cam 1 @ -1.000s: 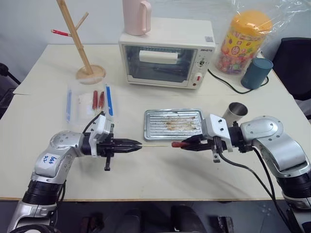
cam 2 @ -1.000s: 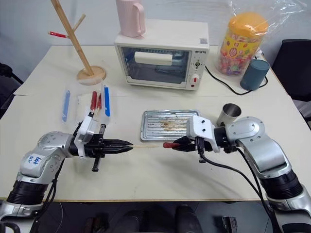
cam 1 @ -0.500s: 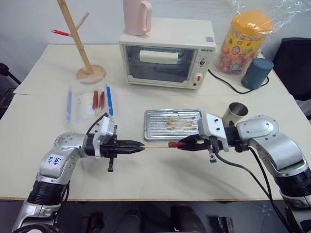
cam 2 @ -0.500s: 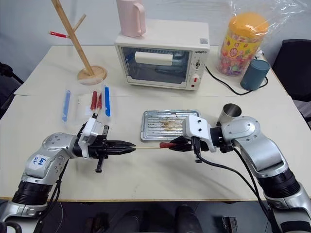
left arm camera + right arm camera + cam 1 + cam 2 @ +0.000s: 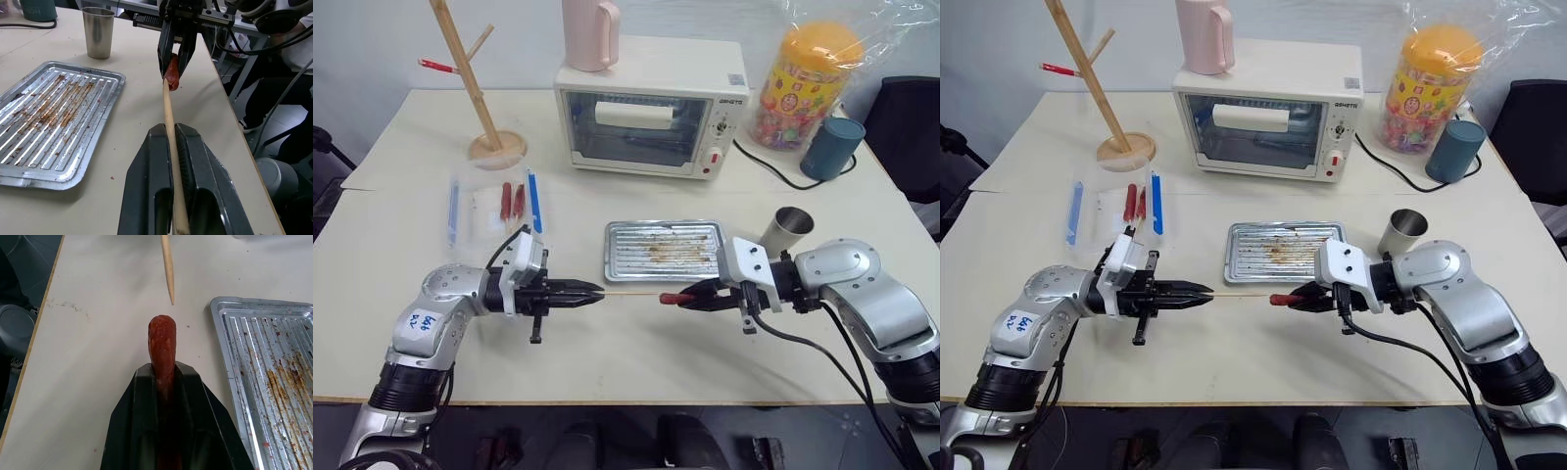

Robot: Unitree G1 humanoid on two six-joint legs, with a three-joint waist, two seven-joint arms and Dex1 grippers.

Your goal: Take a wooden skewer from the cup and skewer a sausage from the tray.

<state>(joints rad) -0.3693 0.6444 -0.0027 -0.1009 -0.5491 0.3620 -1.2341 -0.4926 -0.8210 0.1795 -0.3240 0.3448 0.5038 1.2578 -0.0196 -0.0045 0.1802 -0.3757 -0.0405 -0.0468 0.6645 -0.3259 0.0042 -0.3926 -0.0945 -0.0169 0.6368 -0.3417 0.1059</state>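
Observation:
My left gripper (image 5: 595,290) is shut on the wooden skewer (image 5: 631,293), a thin pale stick lying level and pointing right over the table in front of the tray. My right gripper (image 5: 693,295) faces it, shut on the reddish-brown sausage (image 5: 672,298), whose free end points at the skewer. In the right wrist view the skewer's tip (image 5: 171,301) stands a short gap off the sausage (image 5: 161,340), slightly off to one side. The ribbed silver tray (image 5: 609,251) with brown streaks lies just behind both grippers. Right of it stands the steel cup (image 5: 791,227).
A white toaster oven (image 5: 651,117) with a pink jug (image 5: 587,34) on top stands at the back. At the left are a wooden tree stand (image 5: 470,88) and a clear sheet with red sausages on sticks (image 5: 512,201). A candy jar (image 5: 808,83) and teal cup (image 5: 830,147) stand back right.
The right gripper with the sausage has edged slightly right and down, away from the skewer's tip. The left gripper and skewer have kept their place.

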